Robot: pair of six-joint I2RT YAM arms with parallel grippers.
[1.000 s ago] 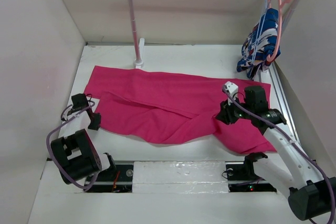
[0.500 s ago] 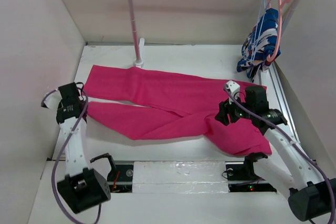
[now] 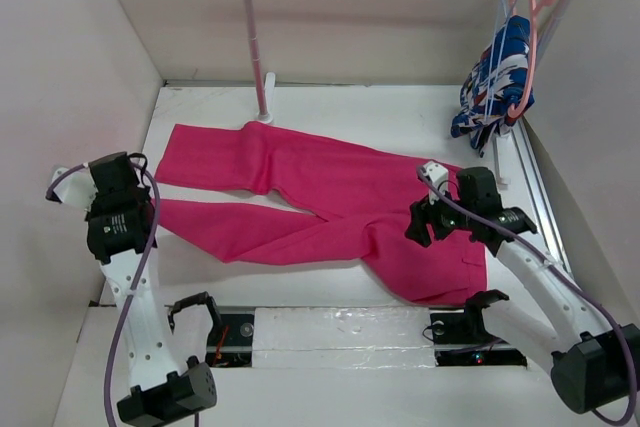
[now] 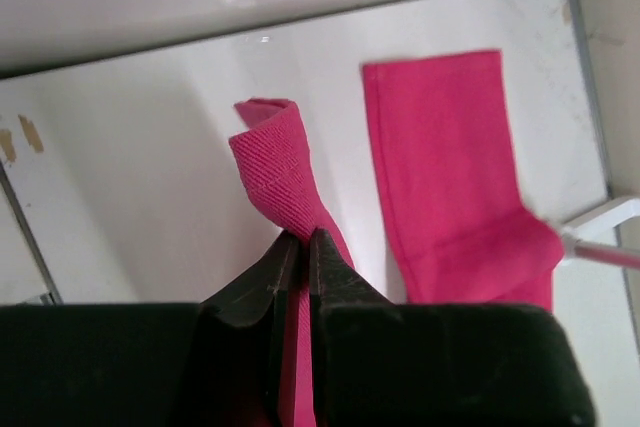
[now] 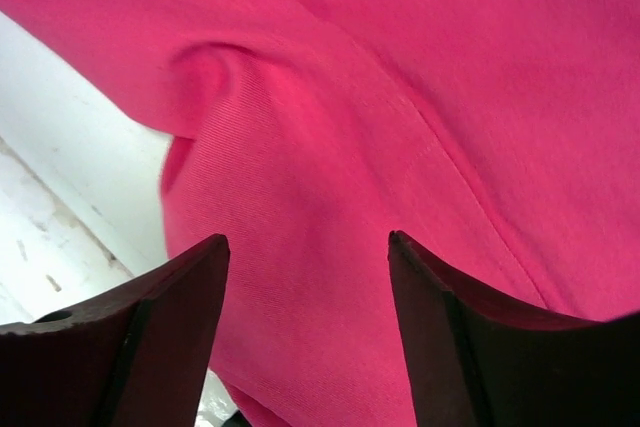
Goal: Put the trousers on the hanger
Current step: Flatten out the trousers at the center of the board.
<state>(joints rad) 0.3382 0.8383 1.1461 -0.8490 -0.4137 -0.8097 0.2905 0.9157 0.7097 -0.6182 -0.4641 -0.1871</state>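
Near the left wall (image 3: 60, 97) — left end effector (image 4: 297, 240) pinches trousers (image 3: 330, 197) cuff.

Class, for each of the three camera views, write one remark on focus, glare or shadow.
Top external: even soft light, faint shadows, the trousers sharp. Left wrist: the left gripper is a dark, near-featureless mass; the pinched cuff is sharp. Right wrist: the right gripper is dark, slightly blurred; the weave is crisp.
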